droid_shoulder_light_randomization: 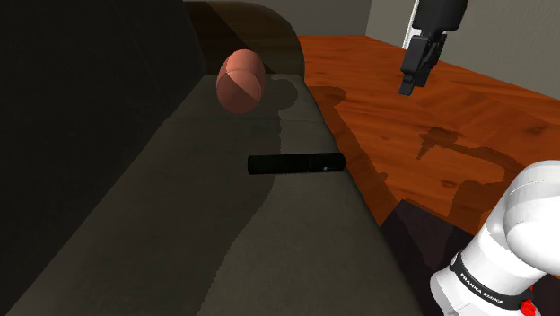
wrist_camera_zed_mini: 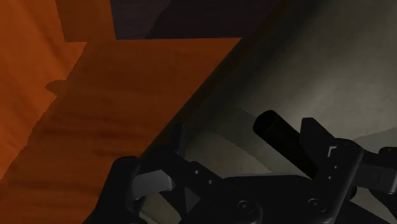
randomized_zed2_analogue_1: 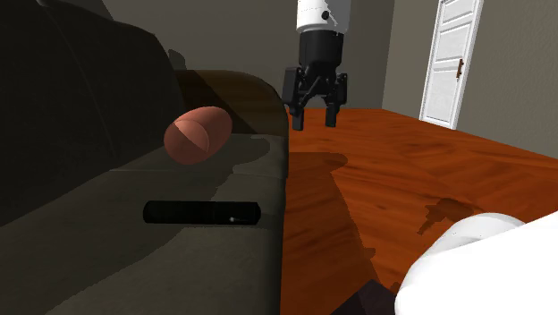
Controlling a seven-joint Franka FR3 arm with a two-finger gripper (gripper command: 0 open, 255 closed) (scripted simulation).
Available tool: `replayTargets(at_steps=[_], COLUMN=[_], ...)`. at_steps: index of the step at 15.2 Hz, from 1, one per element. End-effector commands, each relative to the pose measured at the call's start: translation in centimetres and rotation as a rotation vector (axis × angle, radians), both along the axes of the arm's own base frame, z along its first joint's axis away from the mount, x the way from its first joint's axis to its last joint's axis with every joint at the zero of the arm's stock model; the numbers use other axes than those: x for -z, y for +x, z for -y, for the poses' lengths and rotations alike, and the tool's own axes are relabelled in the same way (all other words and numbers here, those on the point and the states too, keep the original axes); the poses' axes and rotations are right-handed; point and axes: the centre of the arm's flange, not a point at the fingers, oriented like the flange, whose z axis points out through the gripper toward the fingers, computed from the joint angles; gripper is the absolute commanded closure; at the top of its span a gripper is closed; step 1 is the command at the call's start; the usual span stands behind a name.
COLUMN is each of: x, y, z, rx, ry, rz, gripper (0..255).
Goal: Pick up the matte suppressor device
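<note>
On the sofa [droid_shoulder_light_randomization: 179,242] seat: black suppressor [droid_shoulder_light_randomization: 296,164], lying flat.
Your gripper [randomized_zed2_analogue_1: 313,122] hangs above the sofa's front edge, fingers spread, empty.

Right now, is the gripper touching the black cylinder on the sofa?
Apart. The second exterior view shows the open gripper hanging in the air, well above the black cylinder, which lies on the sofa seat.

end effector [randomized_zed2_analogue_1: 313,123] open, in air | suppressor [randomized_zed2_analogue_1: 202,213] on sofa [randomized_zed2_analogue_1: 107,268] nr ball [randomized_zed2_analogue_1: 197,134]
</note>
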Motion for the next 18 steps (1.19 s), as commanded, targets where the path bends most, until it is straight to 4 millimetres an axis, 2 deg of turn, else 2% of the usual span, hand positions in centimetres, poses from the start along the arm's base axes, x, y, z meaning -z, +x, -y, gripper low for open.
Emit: replayTargets(at_steps=[1,9,18], x=[0.0,5.5,11.7], y=[0.0,7.4,14.1], z=[0.0,-5.2,-12.9], rx=[0.000,-0.236,-0.502], ry=[0.000,-0.005,-0.011], rz=[0.000,0.009,0.018], gripper=[0,0,0])
